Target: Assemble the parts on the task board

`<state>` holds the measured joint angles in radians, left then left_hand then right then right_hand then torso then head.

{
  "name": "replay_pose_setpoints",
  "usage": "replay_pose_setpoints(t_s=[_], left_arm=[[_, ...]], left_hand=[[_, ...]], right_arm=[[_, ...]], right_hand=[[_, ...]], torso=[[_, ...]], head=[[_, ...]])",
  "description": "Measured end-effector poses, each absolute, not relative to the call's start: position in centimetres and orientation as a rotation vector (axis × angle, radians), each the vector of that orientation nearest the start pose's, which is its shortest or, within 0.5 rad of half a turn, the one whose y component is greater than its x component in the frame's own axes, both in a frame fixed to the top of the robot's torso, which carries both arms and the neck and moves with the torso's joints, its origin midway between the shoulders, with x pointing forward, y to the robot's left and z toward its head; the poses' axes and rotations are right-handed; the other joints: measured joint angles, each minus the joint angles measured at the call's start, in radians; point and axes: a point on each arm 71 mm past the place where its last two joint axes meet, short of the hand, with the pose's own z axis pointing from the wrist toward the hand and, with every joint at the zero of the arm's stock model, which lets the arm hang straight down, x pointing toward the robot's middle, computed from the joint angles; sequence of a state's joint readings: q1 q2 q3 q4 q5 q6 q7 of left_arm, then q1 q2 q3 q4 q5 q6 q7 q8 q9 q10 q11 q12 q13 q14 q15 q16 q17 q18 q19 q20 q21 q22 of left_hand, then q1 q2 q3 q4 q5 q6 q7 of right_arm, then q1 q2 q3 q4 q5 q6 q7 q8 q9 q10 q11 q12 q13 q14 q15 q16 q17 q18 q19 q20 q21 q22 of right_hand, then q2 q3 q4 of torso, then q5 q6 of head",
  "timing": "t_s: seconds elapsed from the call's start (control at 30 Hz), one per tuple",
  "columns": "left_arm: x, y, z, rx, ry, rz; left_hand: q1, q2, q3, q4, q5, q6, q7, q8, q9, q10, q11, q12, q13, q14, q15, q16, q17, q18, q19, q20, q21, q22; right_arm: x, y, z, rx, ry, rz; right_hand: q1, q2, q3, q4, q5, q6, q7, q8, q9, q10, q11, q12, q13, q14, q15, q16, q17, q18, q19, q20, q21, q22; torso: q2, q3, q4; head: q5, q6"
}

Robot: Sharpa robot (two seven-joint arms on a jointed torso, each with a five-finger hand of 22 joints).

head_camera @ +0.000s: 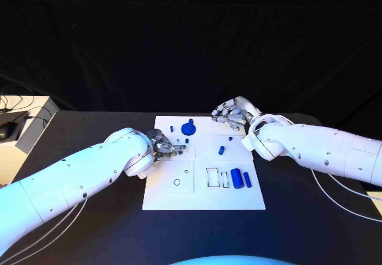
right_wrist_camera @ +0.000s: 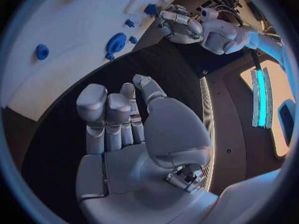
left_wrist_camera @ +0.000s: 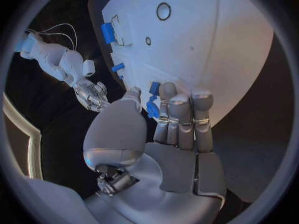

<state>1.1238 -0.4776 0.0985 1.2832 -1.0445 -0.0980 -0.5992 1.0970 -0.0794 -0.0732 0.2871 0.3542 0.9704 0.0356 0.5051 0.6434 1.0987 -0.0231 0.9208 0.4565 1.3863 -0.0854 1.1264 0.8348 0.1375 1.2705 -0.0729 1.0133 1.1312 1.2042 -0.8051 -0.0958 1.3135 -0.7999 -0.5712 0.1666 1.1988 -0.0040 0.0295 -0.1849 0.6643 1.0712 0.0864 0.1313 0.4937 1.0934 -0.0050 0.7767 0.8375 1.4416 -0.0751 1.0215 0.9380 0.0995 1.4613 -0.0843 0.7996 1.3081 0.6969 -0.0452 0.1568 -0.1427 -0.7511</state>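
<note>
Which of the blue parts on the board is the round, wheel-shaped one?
The blue disc near the task board's far edge, between the two hands. The other blue parts are small pegs or cylinders.

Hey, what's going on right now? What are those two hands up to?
Left hand part open over the task board. Right hand empty at the board's far edge. Nothing blocking.
</note>
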Motion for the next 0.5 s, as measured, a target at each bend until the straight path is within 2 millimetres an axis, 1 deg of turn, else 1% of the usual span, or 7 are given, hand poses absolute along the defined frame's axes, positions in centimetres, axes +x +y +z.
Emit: replay_pose_setpoints(t_s=[0.07,0.1,0.23,0.37,0.43,0.5], left_arm=[[51.46,9.96,-22.43,-0.441,2.164,-0.568],[51.47,9.93,-22.43,-0.442,2.163,-0.569],[51.55,9.92,-22.45,-0.450,2.158,-0.568],[51.64,9.92,-22.46,-0.459,2.151,-0.567],[51.69,9.91,-22.48,-0.463,2.149,-0.566],[51.74,9.85,-22.50,-0.465,2.148,-0.566]], left_hand=[[0.002,0.002,-0.009,0.000,0.000,0.000,0.000,-0.008,-0.006,0.000,0.000,0.000,-0.003,0.000,0.000,0.000,0.000,0.000,0.000,0.000,0.000,-0.002],[0.004,0.004,-0.010,-0.001,0.000,0.000,0.000,-0.009,-0.007,0.000,0.000,0.000,-0.004,0.000,0.000,0.000,-0.001,0.000,0.000,0.000,0.000,-0.002],[0.009,0.005,-0.010,-0.001,0.000,0.000,0.000,-0.009,-0.006,0.000,0.000,0.000,-0.006,0.000,0.000,0.000,0.000,0.000,0.000,0.000,-0.004,-0.003],[0.026,0.006,-0.005,0.001,0.000,0.000,0.000,-0.009,-0.003,0.000,0.000,0.000,-0.007,0.000,0.000,-0.004,0.000,0.000,-0.004,0.004,-0.004,-0.004],[0.047,0.009,-0.001,-0.002,0.000,0.000,0.000,-0.009,-0.001,-0.006,0.002,0.000,-0.009,-0.001,0.001,-0.004,0.000,0.000,-0.004,0.004,-0.004,-0.005],[0.061,0.005,-0.001,-0.002,0.000,-0.002,0.002,-0.009,0.002,-0.009,0.002,0.000,-0.010,-0.004,0.004,-0.004,0.001,0.000,-0.004,0.004,-0.004,-0.006]], right_arm=[[51.93,-25.79,-19.97,0.468,1.476,0.840],[51.92,-25.79,-19.98,0.468,1.476,0.840],[51.92,-25.79,-20.00,0.468,1.476,0.839],[51.91,-25.80,-20.02,0.469,1.477,0.839],[51.91,-25.81,-20.02,0.469,1.477,0.839],[51.90,-25.81,-20.03,0.469,1.477,0.839]], right_hand=[[0.000,0.000,0.000,0.000,0.000,0.000,0.000,0.000,0.000,0.000,0.000,0.000,0.000,0.000,0.000,0.000,0.000,0.000,0.000,0.000,0.000,0.000],[0.000,0.000,0.000,0.000,0.000,0.000,0.000,0.000,0.000,0.000,0.000,0.000,0.000,0.000,0.000,0.000,0.000,0.000,0.000,0.000,0.000,0.000],[0.000,0.000,0.000,0.000,0.000,0.000,0.000,0.000,0.000,0.000,0.000,0.000,0.000,0.000,0.000,0.000,0.000,0.000,0.000,0.000,0.000,0.000],[0.000,0.000,0.000,0.000,0.003,0.000,0.000,0.000,0.000,0.000,0.000,0.000,0.000,0.000,0.000,0.000,0.000,0.000,0.000,0.000,0.000,0.000],[0.000,0.000,0.000,0.000,0.004,0.000,0.000,0.000,0.000,0.000,0.000,0.000,-0.001,0.000,0.000,0.000,0.000,0.000,0.000,0.000,0.000,0.000],[0.000,0.000,0.000,0.000,0.004,0.000,0.000,0.000,0.000,-0.001,-0.001,0.000,-0.001,0.000,0.000,0.000,0.000,0.000,0.000,0.000,0.000,0.000]], torso=[[0.000,0.0000,-0.0001],[0.000,-0.0006,-0.0002],[0.000,-0.0006,-0.0002],[0.000,-0.0009,0.0000],[0.000,-0.0009,0.0001],[0.000,-0.0009,0.0000]], head=[[0.001,0.000],[0.001,0.000],[0.001,0.000],[-0.001,-0.001],[-0.001,-0.002],[-0.001,-0.002]])
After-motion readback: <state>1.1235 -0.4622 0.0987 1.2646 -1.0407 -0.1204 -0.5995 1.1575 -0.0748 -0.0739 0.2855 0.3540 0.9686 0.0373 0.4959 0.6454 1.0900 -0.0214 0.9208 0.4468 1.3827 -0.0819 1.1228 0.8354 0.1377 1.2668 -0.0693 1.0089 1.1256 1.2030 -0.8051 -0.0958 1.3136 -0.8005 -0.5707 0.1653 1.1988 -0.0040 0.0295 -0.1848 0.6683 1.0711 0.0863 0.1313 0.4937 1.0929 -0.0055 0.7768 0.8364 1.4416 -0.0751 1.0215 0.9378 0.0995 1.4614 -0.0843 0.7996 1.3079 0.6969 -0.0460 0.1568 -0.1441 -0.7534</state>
